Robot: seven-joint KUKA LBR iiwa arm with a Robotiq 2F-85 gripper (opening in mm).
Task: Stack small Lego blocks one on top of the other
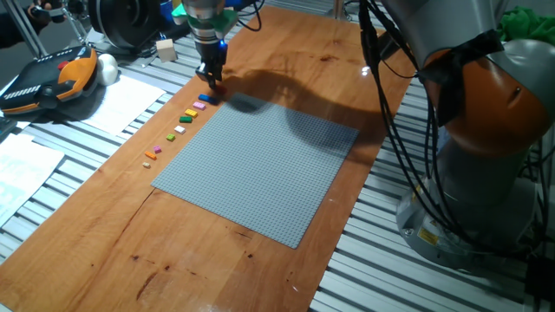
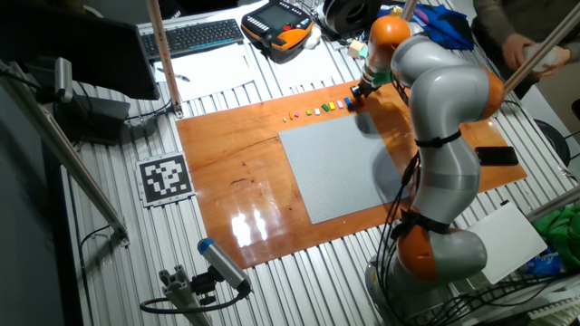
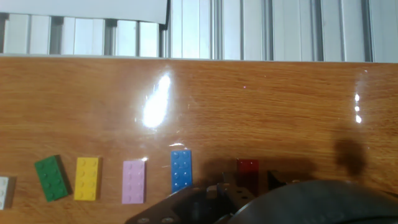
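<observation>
The small Lego blocks lie in a row on the wooden table, along the grey baseplate's (image 1: 260, 165) edge. The hand view shows a red block (image 3: 247, 165), blue (image 3: 181, 170), pink (image 3: 134, 181), yellow (image 3: 86, 178), green (image 3: 51, 178) and a white one (image 3: 3, 191) at the left edge. My gripper (image 3: 249, 182) is low over the red block, with a finger on either side and a gap to each. In one fixed view the gripper (image 1: 211, 82) stands at the row's far end, next to the blue block (image 1: 205, 98).
A pale beige cube (image 1: 166, 49) and an orange-black pendant (image 1: 52, 78) lie beyond the row, with white paper sheets (image 1: 121, 100) beside it. The robot's base (image 1: 486, 130) stands to the right. In the other fixed view a keyboard (image 2: 195, 36) lies behind the table.
</observation>
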